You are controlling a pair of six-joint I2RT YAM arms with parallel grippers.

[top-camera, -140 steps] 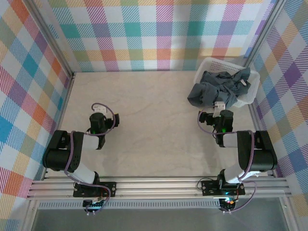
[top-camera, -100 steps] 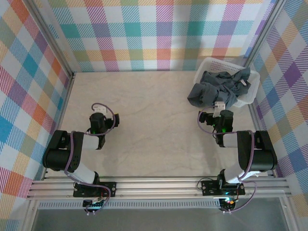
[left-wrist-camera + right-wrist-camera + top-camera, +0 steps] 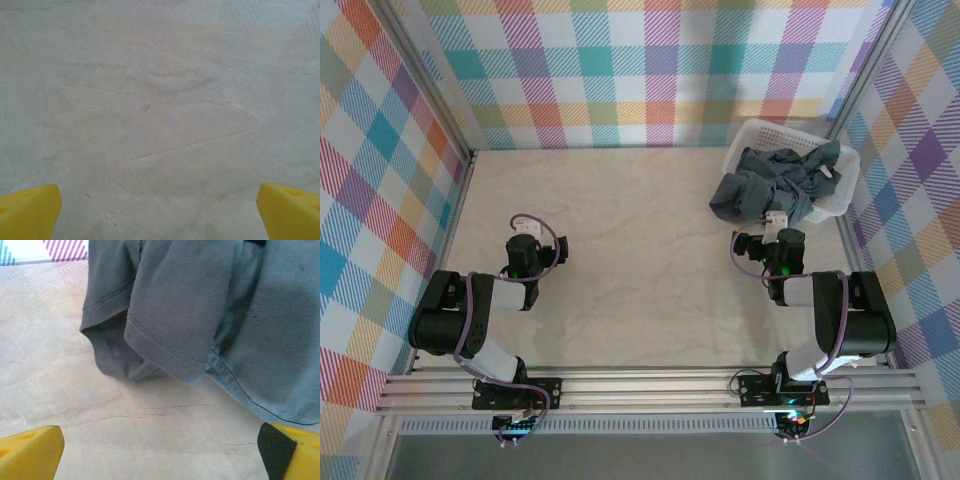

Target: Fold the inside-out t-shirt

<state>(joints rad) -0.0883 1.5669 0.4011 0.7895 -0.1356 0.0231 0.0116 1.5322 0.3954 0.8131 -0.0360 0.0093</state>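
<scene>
We start with the pale, marbled beige tabletop (image 3: 640,270), which lies bare across its middle and left. At its far right corner sits the white mesh plastic basket (image 3: 756,131), and in it lies the dark slate-grey, soft cloth inside-out t-shirt (image 3: 770,185), crumpled, with a fold spilling over the basket's near-left rim onto the table. Bunched like this, it shows us no clear long axis; the heap runs roughly from the basket's far right to its near left. The right gripper (image 3: 777,224) is just beside that spilled fold, pointing away from the arm bases toward it, and in the right wrist view its yellow fingers stand wide apart and empty, with a stitched hem of the shirt (image 3: 200,315) hanging straight ahead. The left gripper (image 3: 524,232) is well apart from the shirt, over bare table, its jaws likewise spread and holding nothing (image 3: 160,212). We judge the right arm far nearer for a first pull out of the basket. A small white patch (image 3: 827,172) on the cloth may be the tag.
</scene>
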